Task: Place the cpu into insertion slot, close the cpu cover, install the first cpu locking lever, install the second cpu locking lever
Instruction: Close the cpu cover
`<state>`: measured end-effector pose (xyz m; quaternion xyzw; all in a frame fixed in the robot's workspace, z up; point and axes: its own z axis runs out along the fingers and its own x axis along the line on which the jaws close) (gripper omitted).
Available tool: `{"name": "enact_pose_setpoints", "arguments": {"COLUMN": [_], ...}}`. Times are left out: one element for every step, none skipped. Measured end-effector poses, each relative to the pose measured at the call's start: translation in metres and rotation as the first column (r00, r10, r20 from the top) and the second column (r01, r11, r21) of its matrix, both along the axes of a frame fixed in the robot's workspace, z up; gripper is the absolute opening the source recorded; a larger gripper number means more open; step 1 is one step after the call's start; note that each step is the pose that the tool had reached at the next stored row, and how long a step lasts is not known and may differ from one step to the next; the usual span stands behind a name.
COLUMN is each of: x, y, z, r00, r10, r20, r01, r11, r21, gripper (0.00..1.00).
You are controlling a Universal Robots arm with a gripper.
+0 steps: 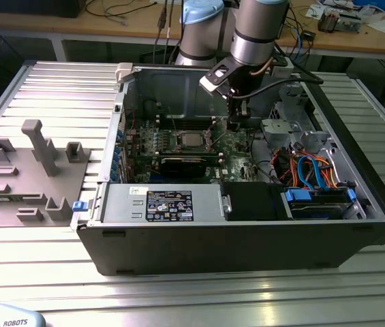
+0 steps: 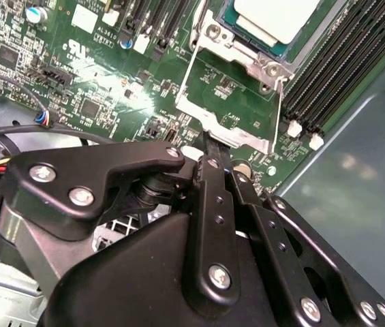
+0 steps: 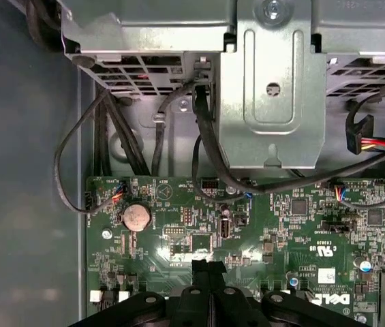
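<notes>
- One robot arm point(image 1: 257, 34) reaches down into one open computer case point(image 1: 247, 252), which lies on its side on the ribbed metal tabletop point(image 1: 247, 300).
- One tool point(image 1: 236, 121) hangs over the green board, just to the exterior view's right of the slot. In both wrist views its two fingers point(image 2: 209, 204) are clenched together, and nothing shows between them.
- One cpu point(image 1: 191, 139) lies flat in the one insertion slot point(image 1: 179, 141), silvery top up, near the middle of the board. In the second wrist view the cpu point(image 2: 274, 17) sits inside the slot's shiny rim point(image 2: 247, 60).
- One cpu cover point(image 2: 227, 129) stands swung up from the slot on the side nearest the tool, and the green board shows through its square opening. The tool tips point(image 2: 212, 148) are at its free edge. I cannot tell whether they touch it.
- One silver-grey power-supply box point(image 1: 168, 204) fills the near side of the case.
- One round coin battery point(image 3: 136, 216) sits on the board in the first wrist view, well apart from the tool point(image 3: 208, 266).
- One grey moulded tray point(image 1: 15, 184) lies on the tabletop at the exterior view's left, apart from the case.
</notes>
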<state>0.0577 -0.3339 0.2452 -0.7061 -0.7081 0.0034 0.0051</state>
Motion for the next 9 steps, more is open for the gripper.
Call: {"name": "enact_pose_setpoints", "arguments": {"x": [-0.0012, -0.0024, -0.0037, -0.0045, -0.0056, -0.0068, -0.008, -0.0092, -0.0109], "y": [0.0, 0.0, 0.0, -0.0001, 0.0, 0.0, 0.0, 0.0, -0.0001], "z": [0.0, 0.0, 0.0, 0.0, 0.0, 0.0, 0.0, 0.0, 0.0], "r00": [1.0, 1.0, 1.0, 1.0, 1.0, 1.0, 1.0, 1.0, 1.0], "r10": [0.0, 0.0, 0.0, 0.0, 0.0, 0.0, 0.0, 0.0, 0.0], "r20": [0.0, 0.0, 0.0, 0.0, 0.0, 0.0, 0.0, 0.0, 0.0], "r01": [0.0, 0.0, 0.0, 0.0, 0.0, 0.0, 0.0, 0.0, 0.0], "r11": [1.0, 1.0, 1.0, 1.0, 1.0, 1.0, 1.0, 1.0, 1.0], "r21": [0.0, 0.0, 0.0, 0.0, 0.0001, 0.0001, 0.0003, 0.0004, 0.0005], "gripper": [0.11, 0.11, 0.11, 0.11, 0.11, 0.11, 0.11, 0.11, 0.11]}}
